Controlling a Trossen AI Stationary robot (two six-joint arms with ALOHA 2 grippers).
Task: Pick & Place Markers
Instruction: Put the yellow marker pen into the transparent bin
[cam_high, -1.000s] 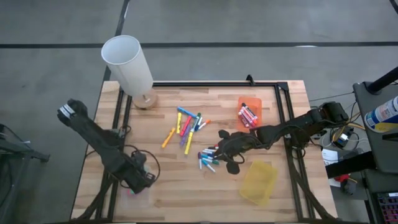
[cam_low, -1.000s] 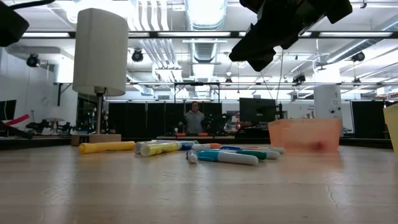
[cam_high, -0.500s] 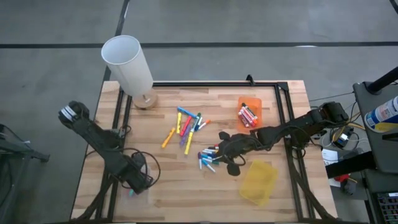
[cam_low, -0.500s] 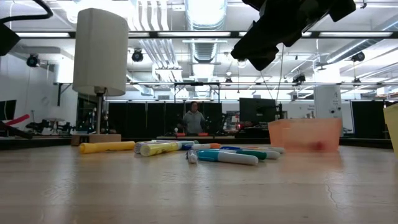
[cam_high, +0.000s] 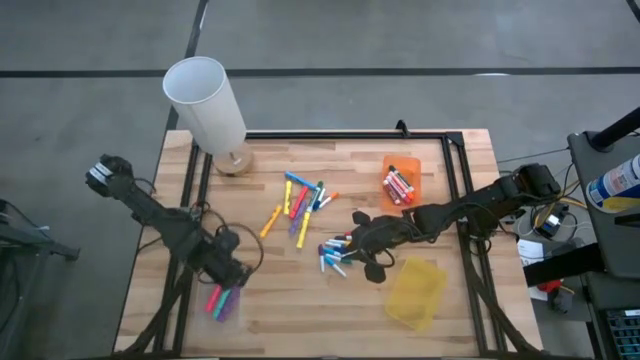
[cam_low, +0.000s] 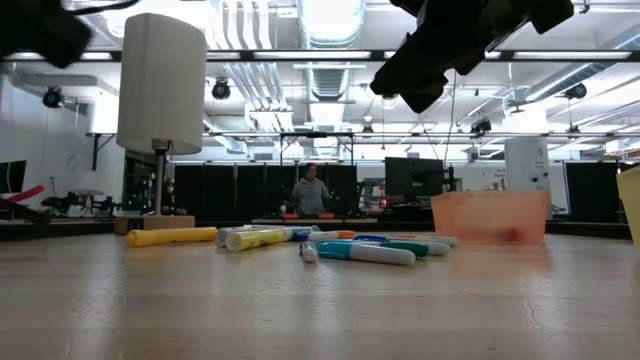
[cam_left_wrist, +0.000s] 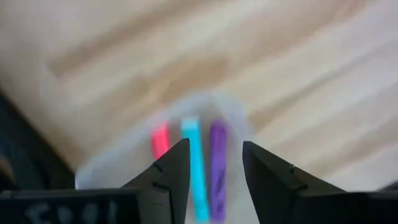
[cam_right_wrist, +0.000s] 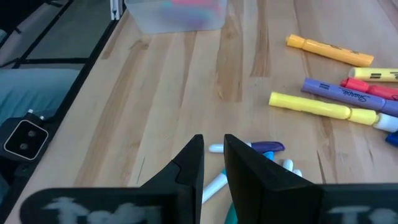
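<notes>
Item: my left gripper (cam_left_wrist: 214, 168). I am hovering it over the clear bin (cam_high: 222, 302) at the near left corner of the wooden table (cam_high: 270, 310), fingers spread with nothing between them. Directly below, a pink marker (cam_left_wrist: 160, 138), a light blue marker (cam_left_wrist: 194, 163) and a purple marker (cam_left_wrist: 217, 160) are lying side by side inside that bin.

Item: my right gripper (cam_right_wrist: 212, 163). I am holding it well above the small cluster of markers (cam_high: 333, 254) mid-table, fingers drawn close with only a narrow gap, pinching nothing that I can see.

Item: remaining stock. A larger scatter of markers (cam_high: 298, 204) is lying loose toward the lamp (cam_high: 208, 108); more are sitting in the orange bin (cam_high: 401, 180); the yellow bin (cam_high: 417, 291) is standing near the front right.

Handling note, my judgement: the drop looks done, so I am best lifting straight up, clear of the bin wall, before swinging toward the scatter, and choosing a marker lying apart from its neighbours so the fingers straddle one barrel only.
</notes>
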